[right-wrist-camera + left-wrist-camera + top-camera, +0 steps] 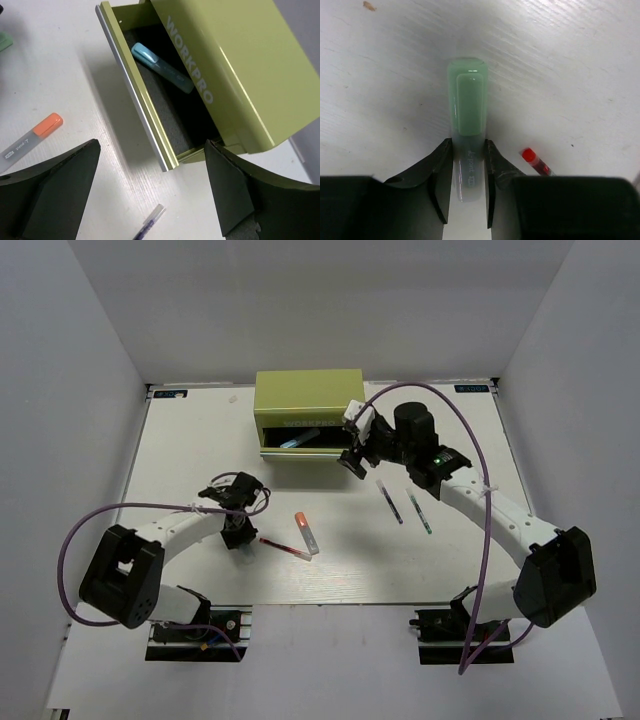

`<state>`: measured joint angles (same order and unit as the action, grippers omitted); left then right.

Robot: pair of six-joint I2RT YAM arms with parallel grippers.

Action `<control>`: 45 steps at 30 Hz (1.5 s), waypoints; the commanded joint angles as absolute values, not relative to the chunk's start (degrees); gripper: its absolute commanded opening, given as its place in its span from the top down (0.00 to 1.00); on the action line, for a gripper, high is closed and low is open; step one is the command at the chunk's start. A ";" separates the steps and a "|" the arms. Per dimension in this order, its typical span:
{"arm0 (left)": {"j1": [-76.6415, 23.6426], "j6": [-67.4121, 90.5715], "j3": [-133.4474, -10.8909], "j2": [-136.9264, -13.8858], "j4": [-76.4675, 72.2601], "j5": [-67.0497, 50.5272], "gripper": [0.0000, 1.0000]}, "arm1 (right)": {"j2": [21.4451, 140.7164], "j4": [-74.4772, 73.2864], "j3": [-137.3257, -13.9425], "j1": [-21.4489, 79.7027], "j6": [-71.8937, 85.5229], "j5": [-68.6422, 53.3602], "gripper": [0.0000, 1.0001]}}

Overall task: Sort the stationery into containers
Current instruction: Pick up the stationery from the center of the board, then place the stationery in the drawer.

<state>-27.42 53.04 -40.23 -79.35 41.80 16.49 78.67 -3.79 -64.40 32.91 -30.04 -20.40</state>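
A pale green marker (467, 110) lies on the white table, and my left gripper (468, 143) is shut on its clear barrel; in the top view this gripper (237, 534) hides it. Close to its right lies the thin red pen (285, 548) (536, 161). The orange-capped white marker (307, 533) (32, 137) rests mid-table. The yellow-green cabinet (308, 398) has one drawer (137, 105) pulled out, and a light blue marker (162, 67) lies inside it. My right gripper (151, 150) (354, 458) hovers open at the drawer's right corner, holding nothing. Two thin dark pens (389, 500) (419, 512) lie below it.
The drawer's pale handle strip (300, 454) juts toward the arms. Grey walls close in the table on the left, back and right. A purple cable (470, 440) arcs over the right arm and another (90, 530) loops beside the left arm.
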 commanded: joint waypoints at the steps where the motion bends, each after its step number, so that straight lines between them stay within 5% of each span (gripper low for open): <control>1: -26.98 49.93 -41.12 -74.90 40.52 14.85 0.91 | 76.03 1.14 -62.24 31.73 -25.41 -20.38 0.10; 5: -26.98 45.36 -46.66 -69.35 38.59 12.31 0.99 | 75.15 2.11 -60.65 30.06 -22.94 -20.65 0.13; 7: -27.50 42.29 -49.91 -68.04 34.84 8.63 0.99 | 75.06 2.11 -60.38 29.45 -22.85 -21.18 0.26; 8: -27.51 38.45 -50.70 -68.03 33.06 5.13 1.00 | 75.23 1.85 -60.12 29.27 -23.29 -21.44 0.35; 9: -28.21 36.23 -51.23 -68.03 28.09 2.92 1.00 | 75.06 1.67 -59.94 29.18 -23.81 -22.49 0.64; 10: -28.21 31.25 -51.24 -68.03 25.51 -1.89 1.00 | 74.88 1.41 -59.42 29.01 -23.99 -22.76 0.82; 12: -28.21 27.18 -52.64 -68.90 21.64 -6.39 1.00 | 74.62 1.49 -58.89 28.74 -24.17 -23.46 0.99; 23: -27.69 -3.83 -68.71 -79.10 14.07 -21.00 1.00 | 72.07 1.58 -54.85 27.51 -25.49 -24.00 0.97; 39: -27.69 -25.31 -73.74 -91.41 4.06 -7.04 1.00 | 70.14 2.81 -51.77 27.33 -26.10 -24.52 0.77; 42: -27.69 -26.71 -73.04 -92.72 3.34 -5.37 0.95 | 70.14 2.81 -51.51 27.42 -26.63 -24.87 0.75; 45: -28.21 -28.03 -74.53 -93.34 4.04 -5.36 0.73 | 70.57 2.64 -51.59 27.42 -27.07 -25.31 0.64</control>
